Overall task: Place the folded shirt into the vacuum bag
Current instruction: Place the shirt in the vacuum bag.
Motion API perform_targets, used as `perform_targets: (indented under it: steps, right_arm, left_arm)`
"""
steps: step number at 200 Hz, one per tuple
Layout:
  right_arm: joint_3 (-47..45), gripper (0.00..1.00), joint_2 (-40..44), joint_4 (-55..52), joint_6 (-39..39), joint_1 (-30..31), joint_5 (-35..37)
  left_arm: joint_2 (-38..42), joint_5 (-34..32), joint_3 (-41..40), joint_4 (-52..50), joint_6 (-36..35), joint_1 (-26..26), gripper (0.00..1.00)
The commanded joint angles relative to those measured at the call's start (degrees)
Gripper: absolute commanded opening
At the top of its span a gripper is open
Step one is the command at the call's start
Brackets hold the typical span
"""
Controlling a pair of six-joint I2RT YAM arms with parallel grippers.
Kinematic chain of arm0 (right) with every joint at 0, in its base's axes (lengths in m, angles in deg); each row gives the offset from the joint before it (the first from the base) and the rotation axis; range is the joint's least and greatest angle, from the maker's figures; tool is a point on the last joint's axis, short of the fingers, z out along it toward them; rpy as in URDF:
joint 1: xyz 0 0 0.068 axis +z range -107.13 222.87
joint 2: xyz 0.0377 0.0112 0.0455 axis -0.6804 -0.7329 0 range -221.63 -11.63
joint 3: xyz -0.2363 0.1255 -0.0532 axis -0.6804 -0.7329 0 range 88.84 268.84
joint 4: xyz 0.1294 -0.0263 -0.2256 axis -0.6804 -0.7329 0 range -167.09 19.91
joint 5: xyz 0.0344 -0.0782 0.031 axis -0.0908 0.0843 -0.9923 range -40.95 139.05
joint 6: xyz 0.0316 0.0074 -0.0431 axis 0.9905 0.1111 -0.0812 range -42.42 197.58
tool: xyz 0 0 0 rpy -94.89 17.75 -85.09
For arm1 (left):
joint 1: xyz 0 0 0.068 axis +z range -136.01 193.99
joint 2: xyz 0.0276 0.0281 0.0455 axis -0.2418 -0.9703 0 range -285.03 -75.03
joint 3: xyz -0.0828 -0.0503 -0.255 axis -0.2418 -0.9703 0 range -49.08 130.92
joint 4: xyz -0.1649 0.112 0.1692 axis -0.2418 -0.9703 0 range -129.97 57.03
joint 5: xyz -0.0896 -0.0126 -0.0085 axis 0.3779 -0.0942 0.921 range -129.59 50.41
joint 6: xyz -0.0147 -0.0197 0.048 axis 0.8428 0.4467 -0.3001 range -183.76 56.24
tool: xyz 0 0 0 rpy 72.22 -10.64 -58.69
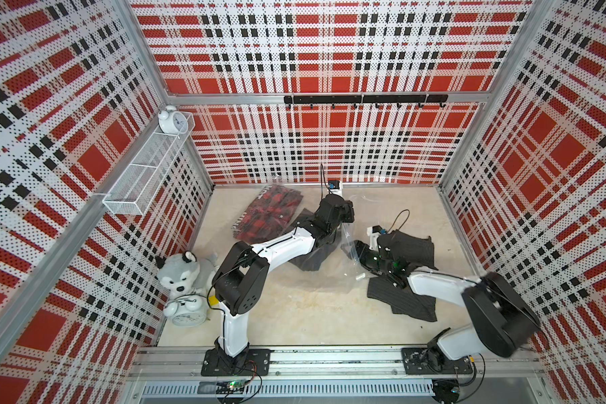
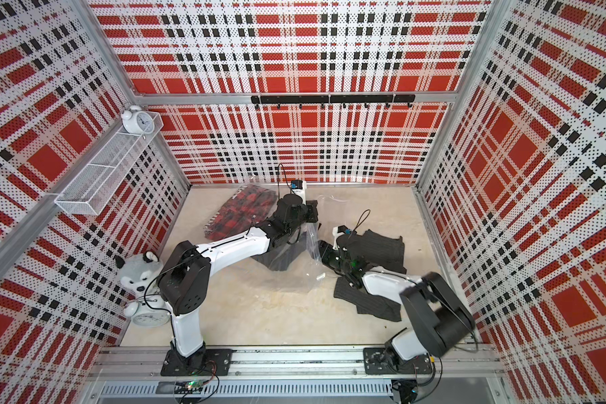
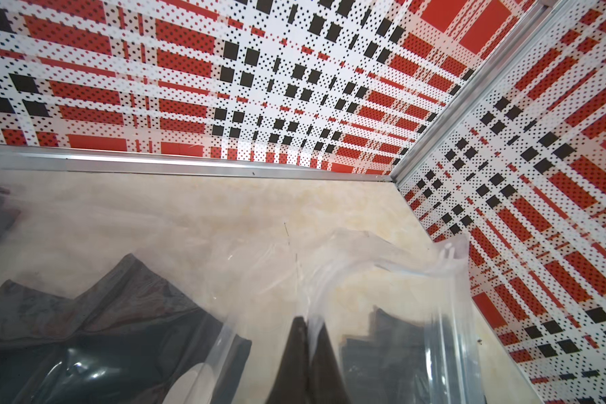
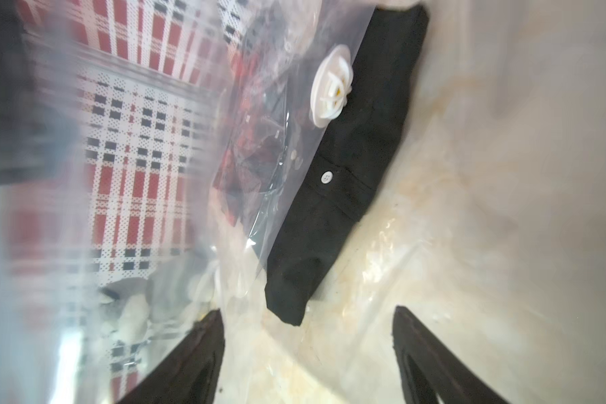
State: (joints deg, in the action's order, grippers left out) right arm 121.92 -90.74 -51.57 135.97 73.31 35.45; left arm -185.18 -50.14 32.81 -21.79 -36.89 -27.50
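Observation:
The vacuum bag (image 1: 329, 280) (image 2: 294, 280) lies crumpled mid-table, clear and crinkly. The folded shirt (image 1: 308, 262) (image 4: 347, 182), black with a white button, lies inside it beneath the round white valve (image 4: 331, 87). My left gripper (image 3: 307, 320) (image 1: 350, 212) is shut on a pinch of the bag's film and holds that edge raised. My right gripper (image 4: 308, 309) (image 1: 352, 252) is open at the bag's mouth, its jaws wide apart with only film and table between them, and the shirt's near end just ahead. The white slider clip (image 1: 360, 276) rests on the table.
Dark striped garments (image 1: 411, 245) (image 1: 403, 300) lie under and beside my right arm. A red-and-black plaid garment (image 1: 270, 213) sits at the back left. A plush husky (image 1: 182, 276) and alarm clock (image 1: 188, 314) stand by the left wall, below a wire shelf (image 1: 147, 171).

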Motion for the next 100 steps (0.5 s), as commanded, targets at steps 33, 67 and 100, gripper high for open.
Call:
perform_targets:
  steps: [33, 67, 100]
  right_arm:
    - [-7.34, 0.86, 23.25, -23.36, -7.63, -8.08, 6.31]
    - [-8.45, 0.88, 32.15, -28.98, -10.69, -17.71, -0.51]
    - [-6.44, 0.90, 33.76, -27.56, -10.36, -22.57, -11.76]
  left_arm:
    - [-2.34, 0.18, 1.00, 1.49, -1.27, 0.14, 0.00]
    - [-1.48, -1.27, -1.11, 1.21, -1.73, 1.34, 0.00]
    - [-0.26, -1.23, -5.65, 2.27, -1.29, 2.43, 0.00]
